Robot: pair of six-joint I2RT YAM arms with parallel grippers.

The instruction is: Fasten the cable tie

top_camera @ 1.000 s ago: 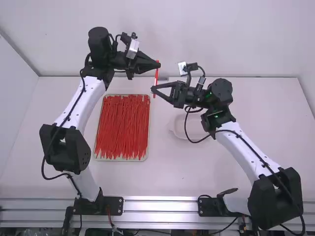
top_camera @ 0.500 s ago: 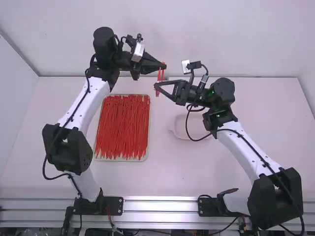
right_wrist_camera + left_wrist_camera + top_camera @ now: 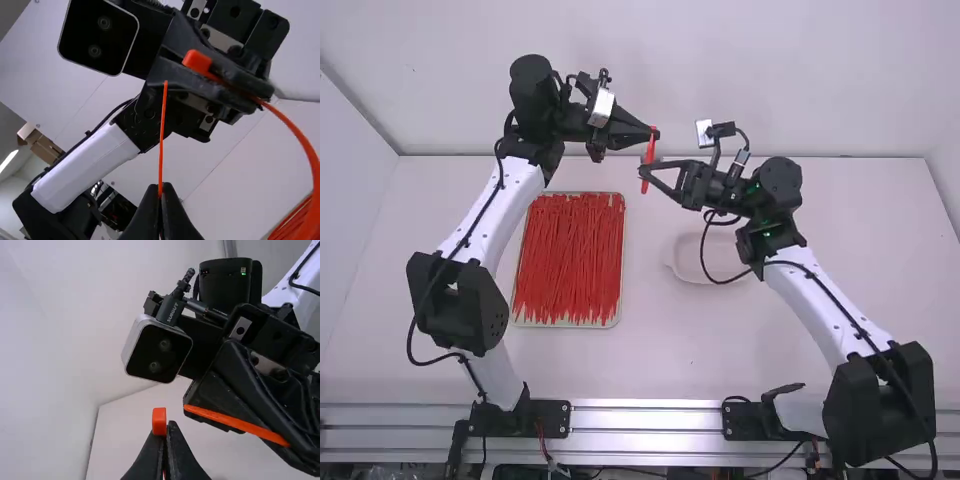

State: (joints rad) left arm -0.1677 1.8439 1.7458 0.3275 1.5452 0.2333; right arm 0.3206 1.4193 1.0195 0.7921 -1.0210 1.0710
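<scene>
A red cable tie (image 3: pixel 645 160) hangs in the air between both grippers, behind the tray. My left gripper (image 3: pixel 648 133) is shut on it just below its square head (image 3: pixel 159 420). My right gripper (image 3: pixel 642 175) sits lower, close in front, shut on the thin tail (image 3: pixel 162 135). In the right wrist view the head (image 3: pixel 197 60) sticks out of the left gripper's fingers (image 3: pixel 220 87), and the strap curves round in a loop (image 3: pixel 306 150). In the left wrist view the strap (image 3: pixel 235 425) runs across the right gripper's fingers (image 3: pixel 250 385).
A beige tray (image 3: pixel 566 326) heaped with many red cable ties (image 3: pixel 570 255) lies left of the table's middle. A pale round dish (image 3: pixel 685 268) rests under the right arm. Bare white table lies to the right and front.
The left gripper swung right with the tie's head, then held still. The right gripper drifted slightly right and up, staying at the tie's lower end.
</scene>
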